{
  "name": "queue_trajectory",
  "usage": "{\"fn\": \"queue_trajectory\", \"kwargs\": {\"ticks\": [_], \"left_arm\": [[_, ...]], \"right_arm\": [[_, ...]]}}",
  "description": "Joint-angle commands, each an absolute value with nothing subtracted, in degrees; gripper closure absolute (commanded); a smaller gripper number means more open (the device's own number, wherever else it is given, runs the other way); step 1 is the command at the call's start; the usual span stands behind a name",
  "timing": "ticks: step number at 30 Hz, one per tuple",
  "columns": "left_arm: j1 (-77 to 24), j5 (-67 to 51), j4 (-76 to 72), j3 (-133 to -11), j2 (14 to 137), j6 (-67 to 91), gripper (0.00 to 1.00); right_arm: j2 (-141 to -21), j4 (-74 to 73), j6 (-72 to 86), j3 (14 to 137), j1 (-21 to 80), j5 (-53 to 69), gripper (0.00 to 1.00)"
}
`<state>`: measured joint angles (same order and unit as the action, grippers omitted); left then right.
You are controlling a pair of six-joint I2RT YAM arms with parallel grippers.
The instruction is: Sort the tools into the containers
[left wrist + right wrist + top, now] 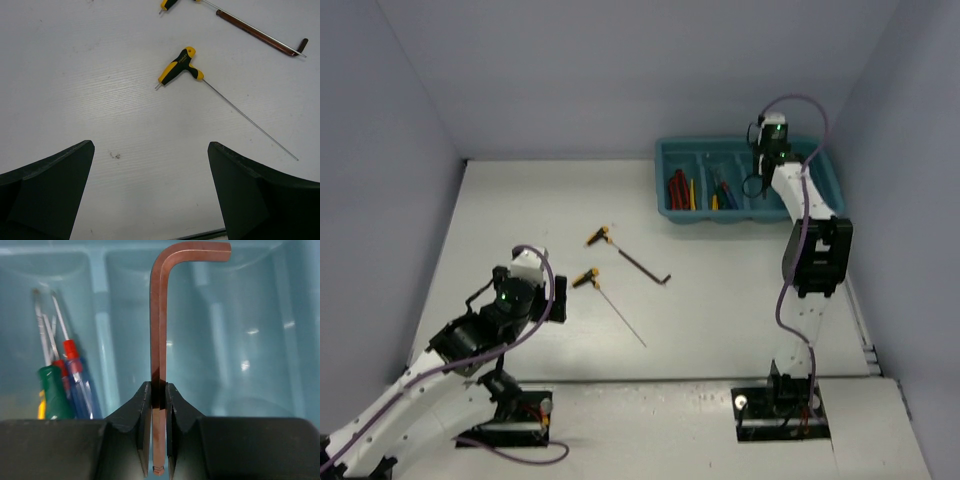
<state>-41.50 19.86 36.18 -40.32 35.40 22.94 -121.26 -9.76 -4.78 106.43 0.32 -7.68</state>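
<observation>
Both arms have white links and black joints. The left arm (470, 350), at the left of the near edge of the table (720, 300), carries a purple cable that loops over its wrist and beside its black base plate. A small green light glows on its wrist. The right arm (807, 250), at the right of that edge, has the same cable and light, and a big black block at its elbow. The left gripper (151, 145) has broad, dark, matte wedge fingers. The right gripper (159, 390) has black, pointed ones.
</observation>
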Motion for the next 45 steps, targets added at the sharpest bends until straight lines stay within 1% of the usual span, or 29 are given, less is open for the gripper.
{"fn": "queue_trajectory", "kwargs": {"ticks": [1, 5, 7, 8, 9, 13, 15, 18, 20, 25, 28, 31, 35, 39, 45], "left_arm": [[-41.0, 22.3, 34.8, -42.7, 36.7, 22.5, 0.03], [-41.0, 22.6, 34.8, -42.8, 37.4, 22.6, 0.03], [-41.0, 22.7, 34.8, -42.8, 37.6, 22.6, 0.03], [-41.0, 22.8, 34.7, -42.8, 37.6, 22.6, 0.03], [-41.0, 22.9, 34.7, -42.8, 37.6, 22.6, 0.03], [-41.0, 22.9, 34.8, -42.9, 37.4, 22.6, 0.03], [-41.0, 23.0, 34.8, -42.9, 37.4, 22.5, 0.03], [-41.0, 22.9, 34.7, -43.0, 37.3, 22.4, 0.03], [-41.0, 22.9, 34.7, -43.0, 37.4, 22.4, 0.03], [-41.0, 23.8, 35.1, -43.1, 37.9, 23.0, 0.03], [-41.0, 22.7, 35.0, -43.2, 38.2, 23.2, 0.02], [-41.0, 21.5, 34.8, -43.3, 38.3, 23.4, 0.03], [-41.0, 20.5, 34.8, -43.4, 38.2, 23.6, 0.03], [-41.1, 20.0, 34.7, -43.2, 37.5, 23.9, 0.03], [-41.1, 20.1, 34.5, -43.2, 38.3, 24.0, 0.03]], "right_arm": [[-126.5, -7.1, -5.6, 113.7, -2.0, -3.6, 1.00], [-130.7, -7.1, -5.4, 115.7, -2.4, -2.5, 0.99], [-132.6, -7.1, -4.9, 116.1, -2.4, -2.5, 0.91], [-132.9, -7.1, -4.7, 116.2, -2.4, -2.5, 0.83], [-133.1, -7.1, -4.6, 116.5, -2.4, -2.6, 0.79], [-130.8, -7.1, -4.9, 117.6, -2.4, -3.3, 0.58], [-128.2, -7.1, -5.3, 118.0, -2.3, -3.5, 0.55], [-121.8, -7.0, -5.1, 116.0, -1.8, -1.8, 0.55], [-115.5, -7.0, -6.2, 113.3, 0.3, 1.7, 0.55], [-101.0, -7.2, -10.6, 99.0, 8.9, 4.5, 0.56], [-94.4, -7.1, -8.6, 90.0, 16.4, 5.9, 0.57], [-89.6, -7.0, -6.2, 83.2, 21.4, 6.4, 0.60], [-87.0, -6.9, -0.9, 73.3, 30.5, 5.5, 0.65], [-86.7, -5.0, 4.9, 65.4, 36.9, 3.1, 0.73], [-89.8, -1.4, 8.8, 61.8, 44.7, 1.1, 0.74]]}}
